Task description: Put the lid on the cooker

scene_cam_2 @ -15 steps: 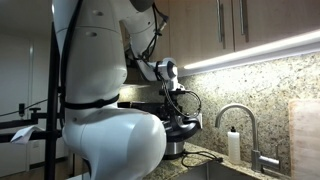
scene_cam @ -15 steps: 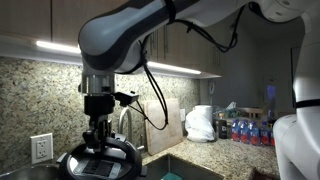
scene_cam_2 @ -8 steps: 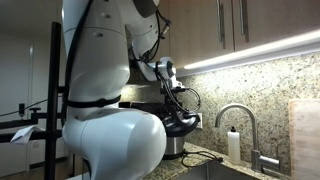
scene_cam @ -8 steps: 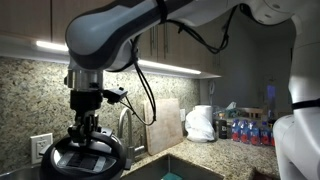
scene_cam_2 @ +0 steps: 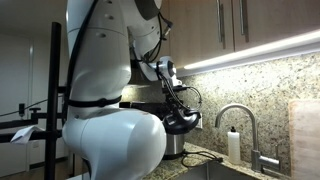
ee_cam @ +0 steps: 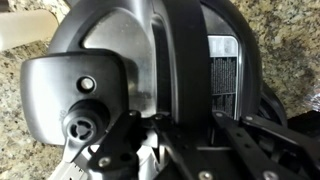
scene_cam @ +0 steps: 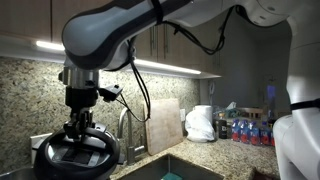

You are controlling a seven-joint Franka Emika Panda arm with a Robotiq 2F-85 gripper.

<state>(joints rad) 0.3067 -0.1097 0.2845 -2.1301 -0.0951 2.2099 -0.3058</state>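
Granite counter (scene_cam: 222, 155) and backsplash, lit from under the cabinets. My end effector (scene_cam: 80, 132) is pinched on the lid (scene_cam: 73, 153) at far left: round, dark, glossy, slightly domed. It's tilted just over the cooker (scene_cam_2: 173, 148), which has a silver wall; contents hidden. Further right are a wooden cutting board (scene_cam: 165, 122) and a white bag (scene_cam: 200, 122).

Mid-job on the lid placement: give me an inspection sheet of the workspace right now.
Surface: speckled granite counter, steel sink basin set in it.
Job's things: round dark glossy lid held over the silver-rimmed round cooker; seating cannot be judged.
Clutter: wooden cutting board, white plastic bag, small bottles, soap bottle.
Grippers: end effector shut on the lid's handle.
Cables: black cable looping off the wrist.
Surroundings: curved faucet, under-cabinet light strip, wooden cabinets.
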